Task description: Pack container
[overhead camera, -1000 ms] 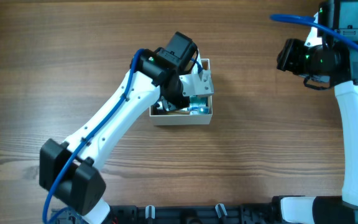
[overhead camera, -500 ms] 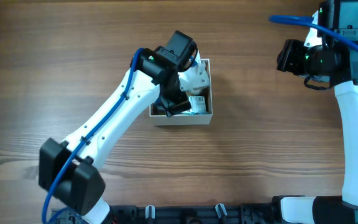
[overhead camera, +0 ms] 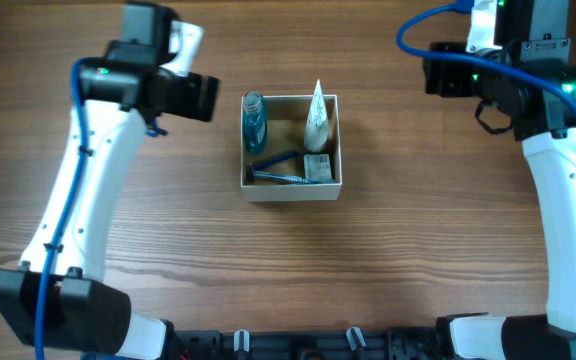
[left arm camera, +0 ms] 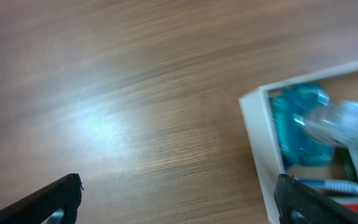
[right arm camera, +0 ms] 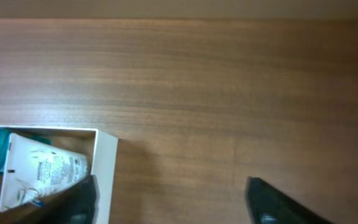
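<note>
Overhead view: the container [overhead camera: 291,190], a square white-walled box with a brown inside, sits on the wooden table [overhead camera: 388,260] around the middle, between the two arms and touching neither. Its open top faces straight up. Being square, it has no real long axis, and its walls run square with the picture edges. Inside, a blue bottle [overhead camera: 254,117] is in the far left corner. A white tube [overhead camera: 316,118] stands upright by the right wall, with its top poking above the rim. A blue toothbrush [overhead camera: 276,173] lies left to right along the near wall, beside a small packet [overhead camera: 317,167]. No loose item shows on the table. The left arm [overhead camera: 78,200] and right arm [overhead camera: 568,190] are both drawn back, well apart from the box.

Left wrist view: the left tool [left arm camera: 179,199] is spread wide with nothing between its fingers. It hangs over bare table, and the container's corner with the bottle is blurred off to one side.

Right wrist view: the right tool [right arm camera: 173,202] also gapes empty over bare wood, with the box corner and tube at the picture's lower left.

Judging by this, packing looks finished or nearly so. If anything is left to add, it is out of sight.
</note>
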Available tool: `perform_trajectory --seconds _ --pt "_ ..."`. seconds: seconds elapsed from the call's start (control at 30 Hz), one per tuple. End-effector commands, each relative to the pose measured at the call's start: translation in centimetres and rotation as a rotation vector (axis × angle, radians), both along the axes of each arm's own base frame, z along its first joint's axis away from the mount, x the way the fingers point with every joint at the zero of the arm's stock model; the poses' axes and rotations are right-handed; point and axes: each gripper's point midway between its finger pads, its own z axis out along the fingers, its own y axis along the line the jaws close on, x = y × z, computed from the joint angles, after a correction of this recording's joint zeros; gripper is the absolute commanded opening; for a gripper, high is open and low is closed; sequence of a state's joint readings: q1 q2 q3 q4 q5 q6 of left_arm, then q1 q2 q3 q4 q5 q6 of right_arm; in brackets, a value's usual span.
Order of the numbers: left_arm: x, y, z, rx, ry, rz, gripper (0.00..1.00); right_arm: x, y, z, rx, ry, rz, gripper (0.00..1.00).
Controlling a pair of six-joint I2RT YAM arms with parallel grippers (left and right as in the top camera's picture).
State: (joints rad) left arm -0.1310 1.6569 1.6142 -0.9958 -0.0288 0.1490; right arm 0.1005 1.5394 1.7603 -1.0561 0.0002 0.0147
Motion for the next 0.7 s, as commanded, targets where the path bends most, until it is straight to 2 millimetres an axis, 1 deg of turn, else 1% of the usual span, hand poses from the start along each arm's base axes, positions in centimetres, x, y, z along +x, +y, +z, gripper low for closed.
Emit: perform_trajectory --seconds 0.0,0.07,0.13,0.23,0.33,0.43,0.5,0.53,0.57,0.67 --pt "0.3 1.4 0.5 -0.149 0.000 0.120 1.00 1.6 1.2 -2.8 -0.009 0.062 0.083 1.00" --pt "0.5 2.8 0.6 -0.142 -0.009 0.143 1.00 1.9 0.9 -4.2 0.009 0.107 0.029 1.00" --pt "0.2 3.5 0.5 -0.148 0.004 0.161 1.00 2.0 0.1 -4.4 0.022 0.113 -0.063 1.00" --pt "-0.6 4.0 0.9 -0.148 0.011 0.174 1.00 1.7 -0.2 -3.2 0.029 0.081 -0.087 1.00" --pt "-1.6 3.6 2.4 -0.155 -0.012 0.142 1.00 0.6 -0.3 -1.7 0.034 0.050 -0.086 1.00" --pt "-2.8 3.4 4.0 -0.158 -0.050 0.133 1.00 -0.7 -0.4 -0.4 0.038 0.027 -0.086 1.00" --pt "-4.2 3.4 5.3 -0.160 -0.094 0.130 1.00 -2.1 -0.6 0.2 0.045 0.004 -0.089 1.00" --pt "-4.7 3.4 5.7 -0.161 -0.108 0.129 1.00 -2.7 -0.6 0.3 0.050 -0.004 -0.089 1.00" --pt "-5.7 3.4 6.3 -0.163 -0.136 0.127 1.00 -3.8 -0.6 0.2 0.060 -0.014 -0.086 1.00" --pt "-8.1 3.4 7.5 -0.167 -0.207 0.122 1.00 -6.5 -0.9 -0.4 0.081 -0.055 -0.101 1.00"
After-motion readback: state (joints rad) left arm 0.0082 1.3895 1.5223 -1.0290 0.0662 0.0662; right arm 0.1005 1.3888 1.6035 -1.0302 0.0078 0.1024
